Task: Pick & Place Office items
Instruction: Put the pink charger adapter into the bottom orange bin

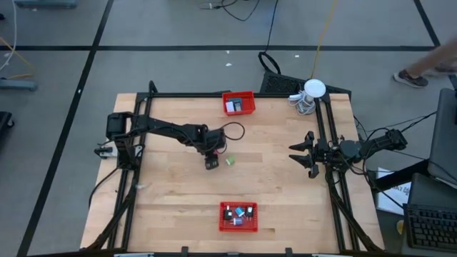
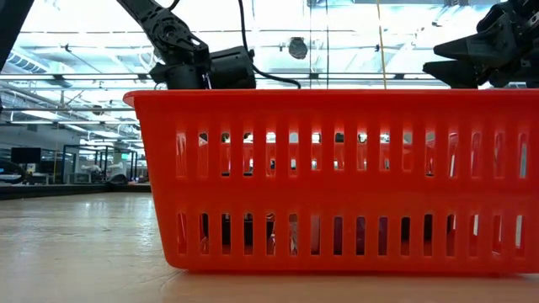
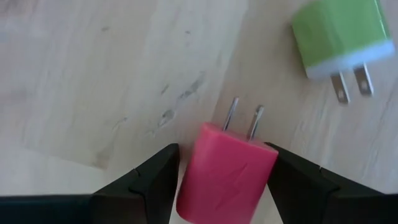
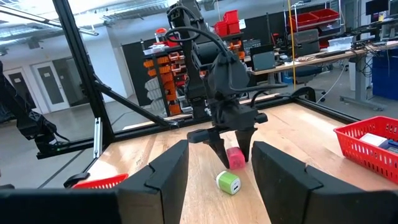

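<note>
A pink plug charger (image 3: 227, 177) lies flat on the wooden table, its two prongs pointing away from my left wrist camera. My left gripper (image 3: 224, 152) is down over it at mid-table (image 1: 212, 163), shut on it. A green-and-white plug charger (image 3: 339, 37) lies flat just to its right (image 1: 230, 161), touched by nothing. My right gripper (image 1: 308, 153) hovers open near the table's right edge, facing the left arm. In the right wrist view the pink charger (image 4: 235, 157) shows between the left gripper's fingers, with the green charger (image 4: 227, 182) nearer. My left gripper pinches the pink charger by its two long sides (image 3: 264, 168), one finger on each. The fingers (image 3: 155, 180) come from above, pointing down, and lie along the body. Whether the charger is off the wood cannot be told; it sits level, prongs forward.
A red mesh basket (image 1: 238, 103) sits at the far edge holding a white item. A second red basket (image 1: 238, 217) at the near edge holds several small items and fills the low view (image 2: 337, 177). A white round object with coiled cable (image 1: 308, 93) sits at the far right corner.
</note>
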